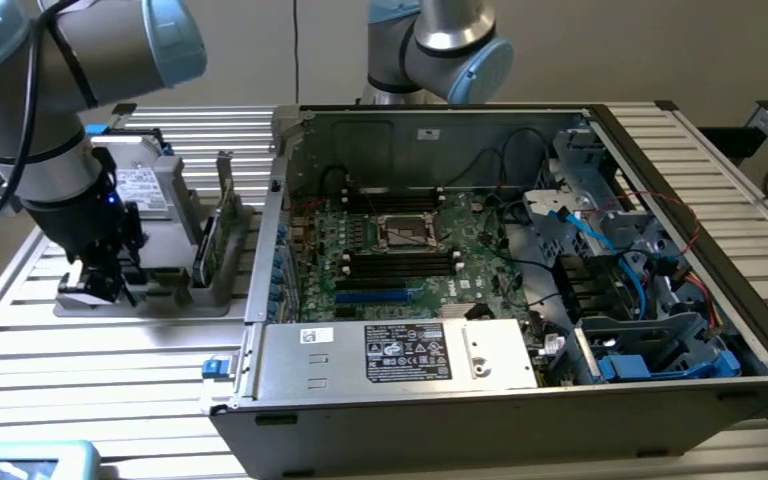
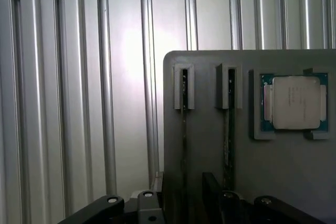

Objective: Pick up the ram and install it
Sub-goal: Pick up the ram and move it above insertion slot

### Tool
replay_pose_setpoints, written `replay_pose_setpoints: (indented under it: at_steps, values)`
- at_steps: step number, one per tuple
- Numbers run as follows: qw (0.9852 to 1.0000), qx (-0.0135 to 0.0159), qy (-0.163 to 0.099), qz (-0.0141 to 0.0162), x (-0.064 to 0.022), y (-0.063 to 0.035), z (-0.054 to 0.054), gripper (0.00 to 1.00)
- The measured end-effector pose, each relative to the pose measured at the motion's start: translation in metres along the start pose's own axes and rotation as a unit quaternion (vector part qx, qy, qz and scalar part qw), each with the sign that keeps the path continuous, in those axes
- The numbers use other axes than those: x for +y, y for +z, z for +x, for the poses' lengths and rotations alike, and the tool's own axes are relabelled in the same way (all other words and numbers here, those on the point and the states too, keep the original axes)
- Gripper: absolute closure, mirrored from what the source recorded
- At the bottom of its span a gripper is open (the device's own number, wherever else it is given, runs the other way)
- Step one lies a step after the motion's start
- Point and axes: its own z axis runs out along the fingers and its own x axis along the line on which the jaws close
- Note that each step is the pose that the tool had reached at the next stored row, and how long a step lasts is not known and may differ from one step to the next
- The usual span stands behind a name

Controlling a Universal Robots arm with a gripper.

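Pincer (image 1: 96,288) fingers are spread wide with nothing gripped, and are held low over the near end of a grey holder (image 1: 157,298) that is set on the ribbed tabletop (image 1: 77,360). In the wrist view the pincer (image 2: 186,211) is seen close above the same holder (image 2: 210,145). A processor chip (image 2: 294,102) is seated in a recess of the holder, near the pincer. The ram (image 1: 208,245) is stood on edge in a holder slot, directly under the pincer and between its open fingers. In the wrist view the ram (image 2: 230,85) is shown edge-on to the left of the processor chip and another thin board (image 2: 184,85), which is slotted just beside it. Well apart from the pincer, further toward the exterior view's right, an open computer case (image 1: 651,400) is laid on its side, with its motherboard (image 1: 464,285) exposed.
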Motion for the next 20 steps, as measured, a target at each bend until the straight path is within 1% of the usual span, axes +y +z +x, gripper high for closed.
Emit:
replay_pose_setpoints:
  at_steps: [2,4,5,7,8,9,13,16,20]
  values:
    - [1.0,0.0,0.0,-0.0001,0.0002,0.0009,0.0,0.6]
    - [1.0,0.0,0.0,-0.0001,0.0003,0.0008,0.0,0.73]
    - [1.0,0.0,0.0,0.0,0.0003,0.0009,0.0,0.73]
    - [1.0,-0.0001,0.0,0.0001,0.0005,-0.0001,0.0,0.84]
    - [1.0,-0.0002,0.0,0.0001,0.0006,-0.0018,0.0,0.84]
    - [1.0,-0.0005,0.0,0.0,0.0006,-0.0047,0.0,0.88]
    - [1.0,-0.0021,0.0,0.0,0.0007,-0.0173,0.0,0.88]
    - [1.0,-0.0028,0.0,0.0001,0.0007,-0.027,0.001,0.88]
    - [1.0,-0.0028,0.0,0.0001,0.0008,-0.0446,0.001,0.88]
